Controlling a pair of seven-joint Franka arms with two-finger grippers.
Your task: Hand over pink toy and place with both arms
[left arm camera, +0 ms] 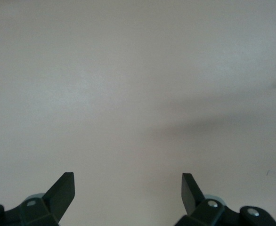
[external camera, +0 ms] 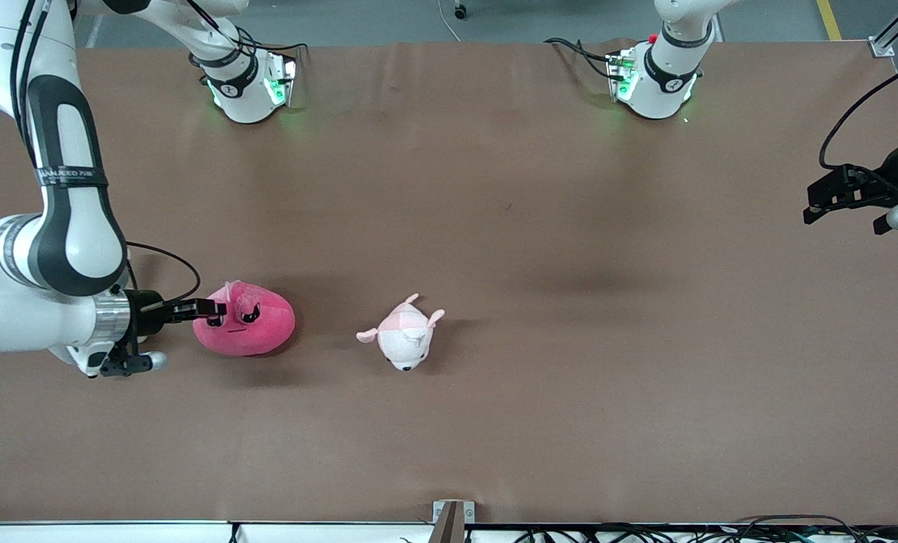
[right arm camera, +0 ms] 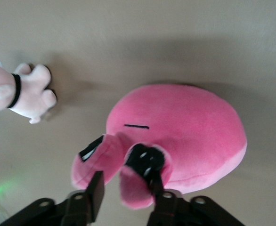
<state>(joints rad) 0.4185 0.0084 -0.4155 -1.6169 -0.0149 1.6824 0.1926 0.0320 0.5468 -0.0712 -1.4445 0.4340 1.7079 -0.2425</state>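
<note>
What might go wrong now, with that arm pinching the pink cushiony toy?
1. The right gripper has its fingers only around a small flap at the pink toy's edge, so the toy may slip out if lifted.
2. The pale plush animal lies beside it and might get bumped.
3. The left gripper waits open, well away at the table's other end, so the handover needs a long carry.

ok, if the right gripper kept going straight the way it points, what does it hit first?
The pink toy. The right gripper is already at its head end, a finger on each side of a lobe, so it would push into the plush body; the table top comes afterwards.
</note>
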